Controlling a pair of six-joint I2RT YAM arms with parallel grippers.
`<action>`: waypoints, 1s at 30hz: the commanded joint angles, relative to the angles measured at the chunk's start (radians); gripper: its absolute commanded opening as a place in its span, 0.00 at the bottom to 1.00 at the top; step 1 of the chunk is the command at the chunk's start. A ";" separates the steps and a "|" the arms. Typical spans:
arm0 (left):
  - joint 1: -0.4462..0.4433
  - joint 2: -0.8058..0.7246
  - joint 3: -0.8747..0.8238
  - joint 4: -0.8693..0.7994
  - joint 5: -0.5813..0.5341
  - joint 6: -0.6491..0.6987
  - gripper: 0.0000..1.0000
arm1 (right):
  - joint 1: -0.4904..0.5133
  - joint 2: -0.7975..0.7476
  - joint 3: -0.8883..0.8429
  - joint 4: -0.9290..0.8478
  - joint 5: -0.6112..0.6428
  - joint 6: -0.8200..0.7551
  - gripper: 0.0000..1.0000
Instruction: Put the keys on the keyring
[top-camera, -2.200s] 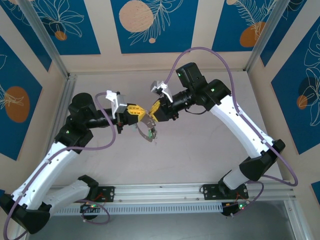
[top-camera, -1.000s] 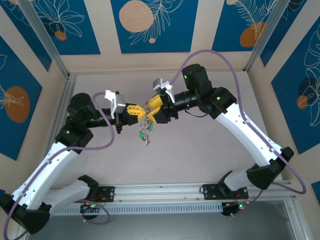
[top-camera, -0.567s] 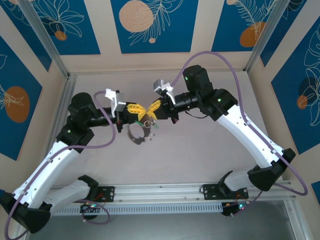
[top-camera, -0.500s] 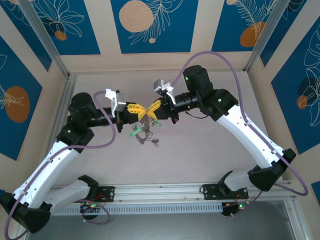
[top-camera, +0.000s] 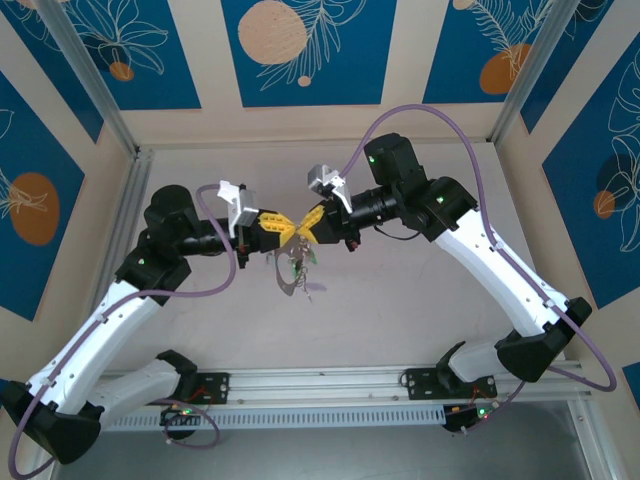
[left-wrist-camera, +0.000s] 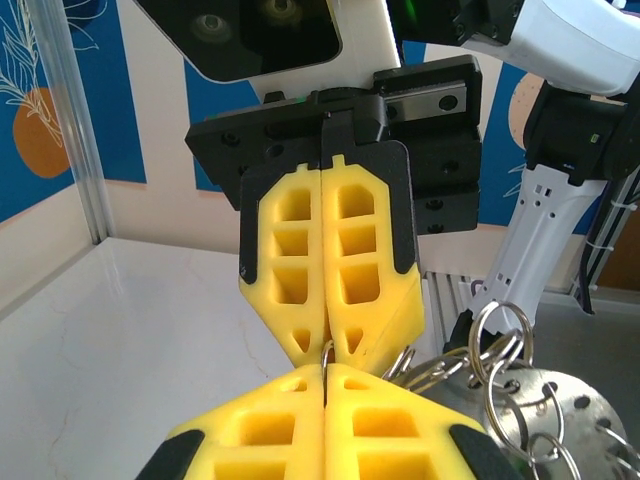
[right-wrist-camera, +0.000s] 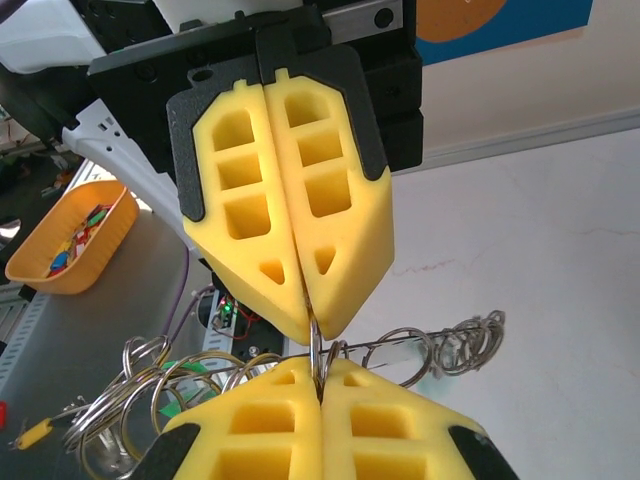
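Left arm (top-camera: 100, 330) and right arm (top-camera: 480, 250) wear white shells with black joints, each trailing a purple cable (top-camera: 430, 105). Left tool (top-camera: 284, 227) and right tool (top-camera: 299, 228) have yellow pocketed fingers (left-wrist-camera: 290, 240).

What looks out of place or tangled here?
The keyring hangs in mid-air as a tangle of wire loops, pinched where the shut left gripper and right gripper meet tip to tip. Nothing looks damaged.
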 joint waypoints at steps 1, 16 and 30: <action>-0.002 -0.008 0.021 -0.015 0.016 0.020 0.00 | 0.002 -0.021 0.048 -0.038 -0.014 -0.021 0.00; -0.005 0.005 0.173 -0.362 -0.101 0.218 0.23 | 0.085 0.015 0.111 -0.176 0.250 -0.134 0.00; -0.046 0.072 0.296 -0.570 -0.162 0.350 0.25 | 0.160 0.074 0.218 -0.271 0.423 -0.201 0.00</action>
